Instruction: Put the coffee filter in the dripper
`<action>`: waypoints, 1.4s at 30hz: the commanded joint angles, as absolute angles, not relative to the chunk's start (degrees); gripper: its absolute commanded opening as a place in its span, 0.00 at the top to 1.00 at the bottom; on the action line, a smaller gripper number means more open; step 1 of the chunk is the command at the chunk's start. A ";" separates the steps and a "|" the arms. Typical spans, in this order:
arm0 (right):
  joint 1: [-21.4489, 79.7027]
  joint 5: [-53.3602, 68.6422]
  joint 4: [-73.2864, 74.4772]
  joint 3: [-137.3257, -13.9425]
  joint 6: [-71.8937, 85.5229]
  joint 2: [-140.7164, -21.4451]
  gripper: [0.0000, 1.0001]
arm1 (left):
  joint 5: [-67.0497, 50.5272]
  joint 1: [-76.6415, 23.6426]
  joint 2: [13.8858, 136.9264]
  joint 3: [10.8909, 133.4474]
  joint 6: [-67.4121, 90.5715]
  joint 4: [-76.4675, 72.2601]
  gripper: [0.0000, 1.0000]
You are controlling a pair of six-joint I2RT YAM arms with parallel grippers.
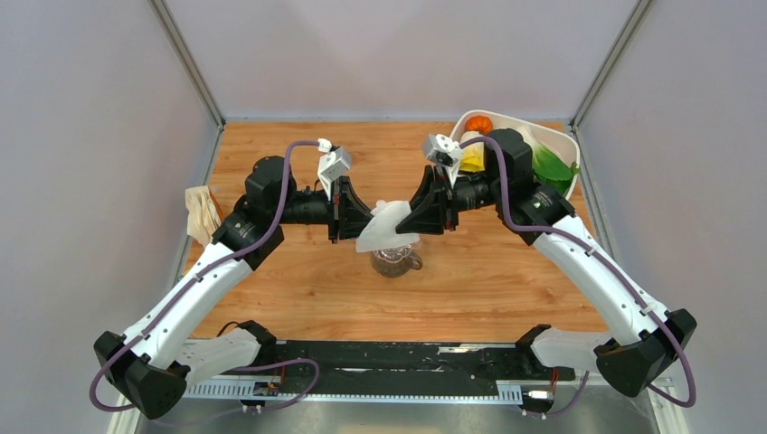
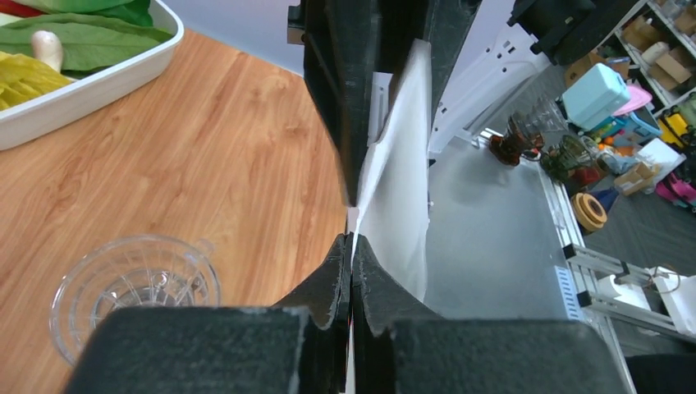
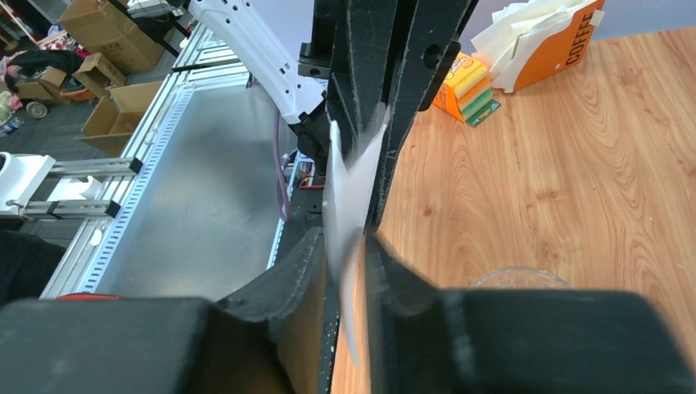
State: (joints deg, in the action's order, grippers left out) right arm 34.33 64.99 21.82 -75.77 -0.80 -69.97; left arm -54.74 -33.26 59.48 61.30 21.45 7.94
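Observation:
The white paper coffee filter (image 1: pixel 384 226) hangs in the air between my two grippers, just above the dripper (image 1: pixel 395 260), a clear ribbed cup on a glass pot on the wooden table. My left gripper (image 1: pixel 366 221) is shut on the filter's left edge; in the left wrist view its jaws (image 2: pixel 351 238) pinch the sheet (image 2: pixel 402 164), with the dripper (image 2: pixel 135 283) down to the left. My right gripper (image 1: pixel 409 217) faces it from the right. In the right wrist view its jaws (image 3: pixel 345 238) stand slightly apart with the filter (image 3: pixel 349 176) loose in the gap. The dripper's rim (image 3: pixel 517 277) peeks over the right finger.
A white tray (image 1: pixel 561 140) of vegetables sits at the back right corner. An orange packet of filters (image 1: pixel 203 212) leans at the left edge, next to a small yellow and green sponge (image 3: pixel 466 86). The metal rail runs along the near edge.

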 commanded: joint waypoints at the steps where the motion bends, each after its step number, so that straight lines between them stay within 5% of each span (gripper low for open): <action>1: 33.20 63.65 20.91 -75.80 -1.03 -67.96 0.61 | -51.53 -33.40 58.66 63.52 15.62 12.00 1.00; 3: 30.97 61.93 21.11 -76.40 1.13 -68.14 0.41 | -44.85 -33.41 58.83 65.74 10.36 17.92 1.00; 6: 28.98 56.41 21.30 -78.85 4.77 -68.87 0.25 | -34.84 -33.49 58.99 67.77 4.04 22.92 1.00; 10: 28.94 51.02 21.14 -80.36 4.45 -68.91 0.22 | -27.22 -33.95 59.80 69.86 -4.21 25.48 1.00; 15: 28.97 46.09 20.01 -82.34 5.50 -69.98 0.31 | -22.95 -38.08 60.33 72.45 -13.53 27.52 1.00; 26: 36.31 26.25 12.96 -83.41 13.10 -70.80 0.02 | -2.77 -46.51 64.91 77.63 -20.31 26.55 1.00; 36: 38.06 22.72 14.95 -80.24 7.86 -70.01 0.18 | -0.56 -47.02 65.98 79.73 -17.00 24.60 1.00; 42: 36.25 33.53 15.12 -77.25 -2.63 -65.33 0.33 | -17.58 -44.57 62.96 79.08 -16.08 25.87 1.00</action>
